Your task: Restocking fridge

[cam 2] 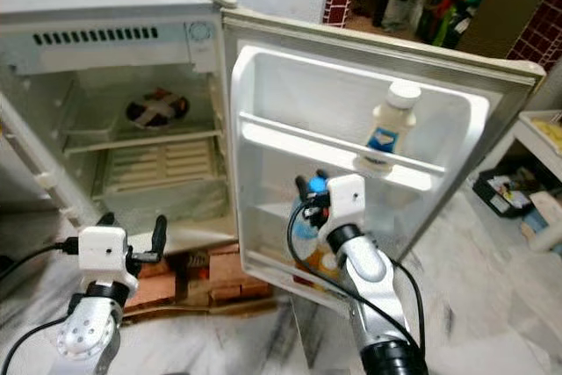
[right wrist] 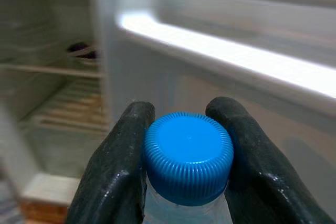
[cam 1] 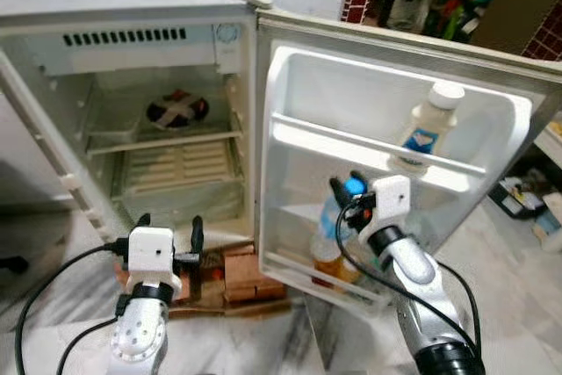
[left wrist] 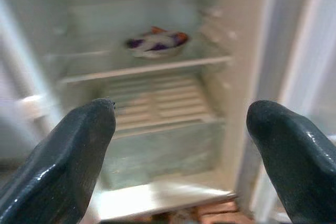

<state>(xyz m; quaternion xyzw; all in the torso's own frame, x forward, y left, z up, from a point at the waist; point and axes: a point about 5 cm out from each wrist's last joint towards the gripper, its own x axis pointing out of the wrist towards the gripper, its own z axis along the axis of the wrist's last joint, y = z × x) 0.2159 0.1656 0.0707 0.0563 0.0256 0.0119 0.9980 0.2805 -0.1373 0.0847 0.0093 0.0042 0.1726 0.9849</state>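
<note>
Right pincer (cam 1: 345, 187) is clamped round the neck of a blue-capped water bottle (right wrist: 188, 157), held upright at the fridge door (cam 1: 492, 142)'s lower rack, probably for seating there; left pincer (cam 1: 169, 227) is spread wide, empty, before the fridge; bottle's base is hidden; a bowl (cam 1: 176, 110) sits on an inner shelf, contents unclear.

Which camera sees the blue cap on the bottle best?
The right wrist view: the blue cap sits big and sharp there, pinched between the right gripper's black fingers. In both eye views it is just a small blue spot behind that gripper, at the fridge door's lower shelf.
</note>
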